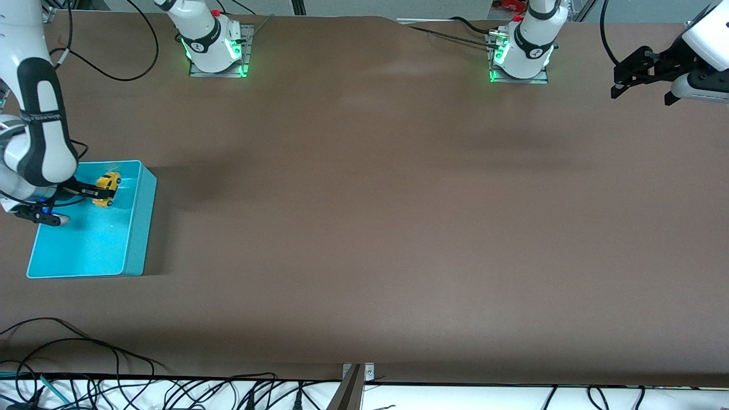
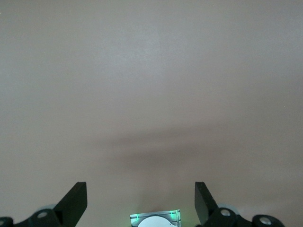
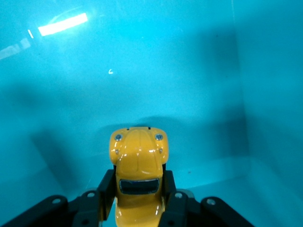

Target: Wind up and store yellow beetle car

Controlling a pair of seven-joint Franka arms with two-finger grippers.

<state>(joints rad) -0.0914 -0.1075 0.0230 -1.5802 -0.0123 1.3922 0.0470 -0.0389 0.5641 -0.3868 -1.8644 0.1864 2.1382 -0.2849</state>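
Note:
The yellow beetle car [image 1: 107,188] [image 3: 137,165] is clamped between the black fingers of my right gripper [image 1: 102,191] [image 3: 137,189]. It hangs inside the turquoise bin [image 1: 139,228], over the part of the bin's floor toward the robots' bases. In the right wrist view the car's hood points up the picture, with a side wall [image 3: 270,94] beside it. Whether its wheels touch the floor I cannot tell. My left gripper [image 1: 641,77] [image 2: 141,203] waits open in the air over the left arm's end of the table, fingers wide apart with nothing between them.
The brown table [image 1: 364,216] stretches between the bin and the left arm. The two arm bases [image 1: 213,42] [image 1: 524,48] stand along the edge by the robots. Loose cables [image 1: 85,364] lie along the edge nearest the front camera.

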